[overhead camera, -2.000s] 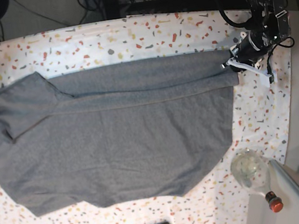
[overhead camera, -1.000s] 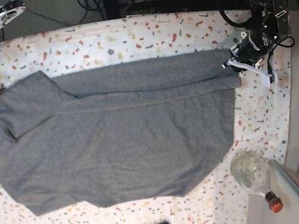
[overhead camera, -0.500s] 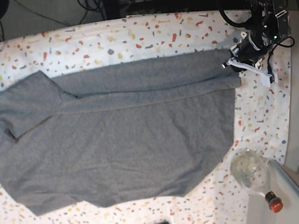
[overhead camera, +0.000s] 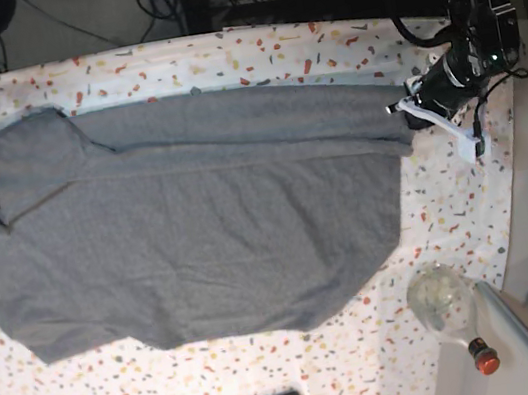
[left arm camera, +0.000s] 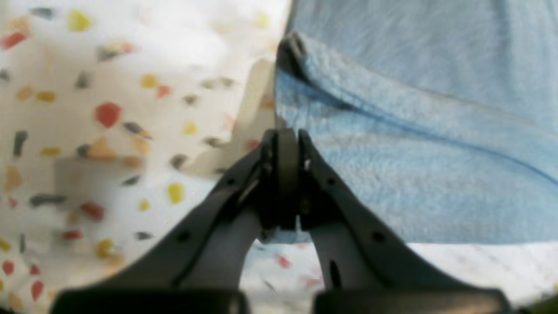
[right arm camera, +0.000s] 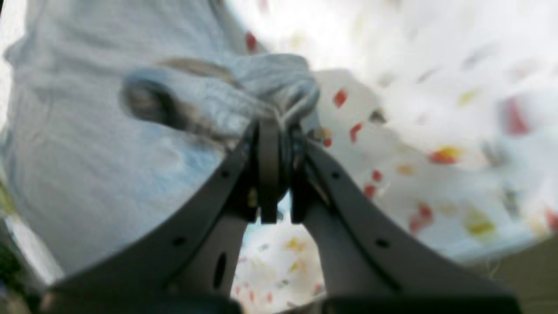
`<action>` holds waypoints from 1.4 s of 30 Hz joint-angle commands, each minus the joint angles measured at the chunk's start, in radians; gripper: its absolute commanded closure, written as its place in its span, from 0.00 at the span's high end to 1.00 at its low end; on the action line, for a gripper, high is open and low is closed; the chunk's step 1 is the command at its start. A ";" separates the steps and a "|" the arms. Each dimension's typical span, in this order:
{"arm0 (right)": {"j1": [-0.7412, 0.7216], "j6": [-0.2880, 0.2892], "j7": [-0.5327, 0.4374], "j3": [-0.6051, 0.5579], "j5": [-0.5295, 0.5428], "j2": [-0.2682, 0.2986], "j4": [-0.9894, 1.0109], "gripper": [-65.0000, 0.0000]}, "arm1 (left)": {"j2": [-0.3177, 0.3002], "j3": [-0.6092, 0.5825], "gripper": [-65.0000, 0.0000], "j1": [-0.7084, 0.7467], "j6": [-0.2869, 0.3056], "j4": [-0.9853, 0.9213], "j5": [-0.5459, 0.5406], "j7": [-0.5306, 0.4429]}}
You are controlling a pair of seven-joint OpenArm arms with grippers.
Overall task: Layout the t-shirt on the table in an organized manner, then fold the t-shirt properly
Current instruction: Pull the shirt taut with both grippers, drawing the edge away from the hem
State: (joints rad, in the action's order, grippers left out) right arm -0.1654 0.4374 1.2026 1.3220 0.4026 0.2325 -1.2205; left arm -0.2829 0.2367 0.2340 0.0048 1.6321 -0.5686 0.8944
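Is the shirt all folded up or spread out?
Mostly spread out: the t-shirt lies wide across the table, only its top edge folded over.

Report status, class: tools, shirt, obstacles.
Left tool shut on t-shirt edge. Right tool shut on bunched corner. Bottle beside hem.

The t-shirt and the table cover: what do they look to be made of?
The t-shirt looks like a soft heather-grey knit, matte; the left wrist view shows a fuzzy surface and soft rolled folds. The table seems covered in thin white cloth or sheet printed with red, orange, yellow and grey flecks, matte; whether it is fabric or vinyl is unclear.
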 commanded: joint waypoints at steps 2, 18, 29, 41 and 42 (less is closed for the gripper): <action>-0.076 -0.088 0.024 -0.015 0.026 0.044 -0.058 0.00 | 0.007 0.048 0.00 -0.094 -0.009 0.050 0.006 0.102; -0.050 -0.167 0.066 -0.195 0.034 0.137 0.080 0.00 | 0.061 0.177 0.00 -0.055 -0.009 0.129 0.006 0.315; 0.160 -0.047 -0.099 -0.197 0.029 0.089 0.101 0.00 | 0.063 0.195 0.00 0.172 -0.004 0.086 0.006 0.133; 0.185 -0.047 -0.208 -0.200 0.026 0.087 0.164 0.00 | 0.061 0.188 0.00 0.195 -0.004 -0.028 0.008 0.061; 0.185 -0.047 -0.208 -0.200 0.026 0.087 0.164 0.00 | 0.061 0.186 0.00 0.195 -0.004 -0.028 0.008 0.048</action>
State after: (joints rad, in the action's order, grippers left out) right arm 0.0265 0.3862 1.0168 1.1210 0.4191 0.2932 -1.0401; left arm -0.2054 0.4171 0.4255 0.0006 1.5917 -0.5690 0.9562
